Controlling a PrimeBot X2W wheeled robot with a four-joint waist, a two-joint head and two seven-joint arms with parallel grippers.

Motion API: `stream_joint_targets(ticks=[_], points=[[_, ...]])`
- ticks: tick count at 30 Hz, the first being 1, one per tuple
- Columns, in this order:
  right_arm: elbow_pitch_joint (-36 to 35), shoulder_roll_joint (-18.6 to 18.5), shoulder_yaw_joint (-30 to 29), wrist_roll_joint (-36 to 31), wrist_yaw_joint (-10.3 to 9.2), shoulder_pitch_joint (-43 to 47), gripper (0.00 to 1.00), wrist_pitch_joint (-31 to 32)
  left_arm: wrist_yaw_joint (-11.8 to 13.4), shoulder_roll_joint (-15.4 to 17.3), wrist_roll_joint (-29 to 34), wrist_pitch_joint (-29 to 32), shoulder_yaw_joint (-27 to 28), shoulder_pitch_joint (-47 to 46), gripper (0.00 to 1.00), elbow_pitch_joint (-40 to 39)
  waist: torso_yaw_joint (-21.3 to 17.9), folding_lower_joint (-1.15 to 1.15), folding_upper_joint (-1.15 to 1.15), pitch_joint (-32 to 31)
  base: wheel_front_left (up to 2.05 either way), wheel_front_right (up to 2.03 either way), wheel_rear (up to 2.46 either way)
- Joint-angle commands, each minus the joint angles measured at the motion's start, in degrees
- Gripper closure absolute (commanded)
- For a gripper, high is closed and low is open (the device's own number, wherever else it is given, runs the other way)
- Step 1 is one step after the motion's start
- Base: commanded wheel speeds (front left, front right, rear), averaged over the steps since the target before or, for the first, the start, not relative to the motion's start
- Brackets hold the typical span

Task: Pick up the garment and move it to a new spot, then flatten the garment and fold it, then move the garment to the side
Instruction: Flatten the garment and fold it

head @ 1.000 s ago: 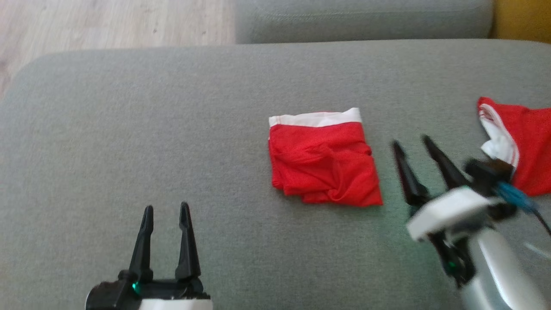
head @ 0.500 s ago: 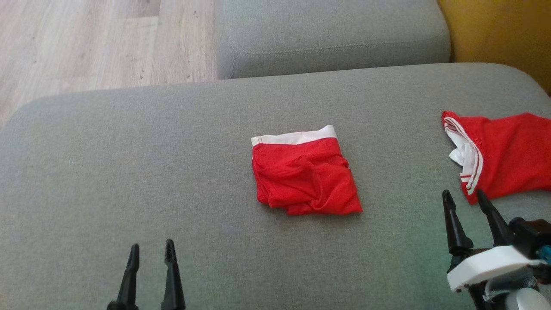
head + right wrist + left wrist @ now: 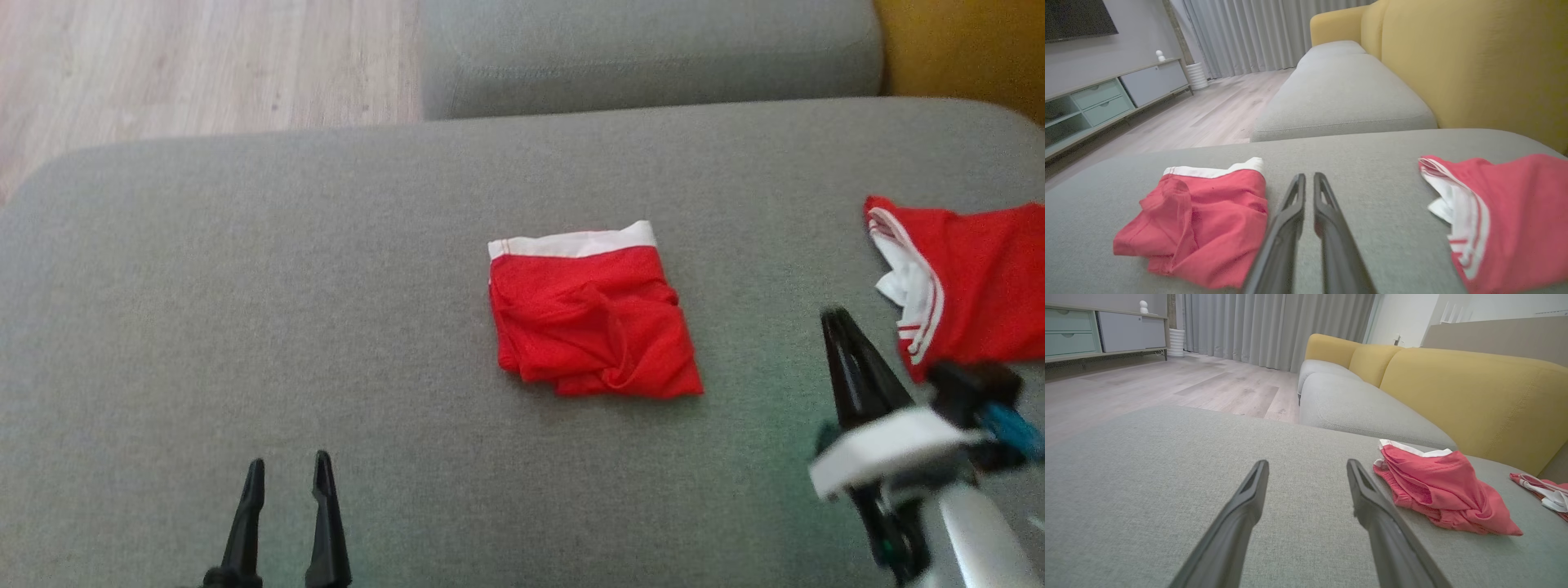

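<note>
- folded red garment with a white waistband lies near the middle of the grey seat cushion, waistband along its far edge and the red cloth rumpled toward the near edge.
- in the left wrist view the folded red garment sits off to the right of that arm's fingers, apart from them.
- in the right wrist view the folded red garment lies just left of that arm's fingers and does not touch them.
- right gripper is between the two pieces of clothing; its fingers are drawn nearly together with only a thin gap, and nothing is in them.
- left gripper is at the near edge of the cushion, well apart from the clothing, fingers spread wide and empty.
- second red garment with white striped trim lies unfolded at the right end of the same cushion, running out of the head view.
- another grey cushion adjoins at the far side, with a yellow backrest to its right.
- wooden floor lies beyond the cushion on the left, with grey curtains and a low cabinet further back.
</note>
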Motion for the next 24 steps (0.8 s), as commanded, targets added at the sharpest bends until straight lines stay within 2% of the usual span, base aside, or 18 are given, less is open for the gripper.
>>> stream_joint_targets(ticks=[1, 7, 16, 20, 24], points=[[-0.9, -0.8, 2.0, 0.1, 0.39, -4.4, 1.0, 0.2, -0.1, -0.3, 0.4, -0.3, 1.5, -2.8, 0.0, -1.8, 0.5, 0.0, 0.0, 0.9, 0.0, 0.0, 0.0], [10.4, 0.5, 9.7, -0.9, 0.39, -13.4, 1.0, 0.8, -0.4, -0.3, 0.1, -0.3, 0.2, -5.0, 0.0, -1.0, 2.8, 0.0, 0.0, 2.9, 0.0, 0.0, 0.0], [28.4, 3.7, 18.1, 1.2, 0.39, -23.2, 1.0, -3.4, 0.1, -0.3, -0.6, -0.3, -0.9, -6.6, 0.0, -0.8, 7.0, 0.0, 0.0, 4.6, 0.0, 0.0, 0.0], [32.9, 4.4, 20.8, 2.7, 0.39, -25.2, 1.0, -4.6, 0.2, -0.3, -0.8, -0.3, -1.1, -6.8, 0.0, -0.6, 7.7, 0.0, 0.0, 4.8, 0.0, 0.0, 0.0], [34.6, 4.9, 26.0, 5.2, 0.39, -26.0, 1.0, -4.9, 0.4, -0.3, -1.0, -0.3, -1.2, -7.0, 0.0, -0.6, 8.1, 0.0, 0.0, 4.9, 0.0, 0.0, 0.0]])
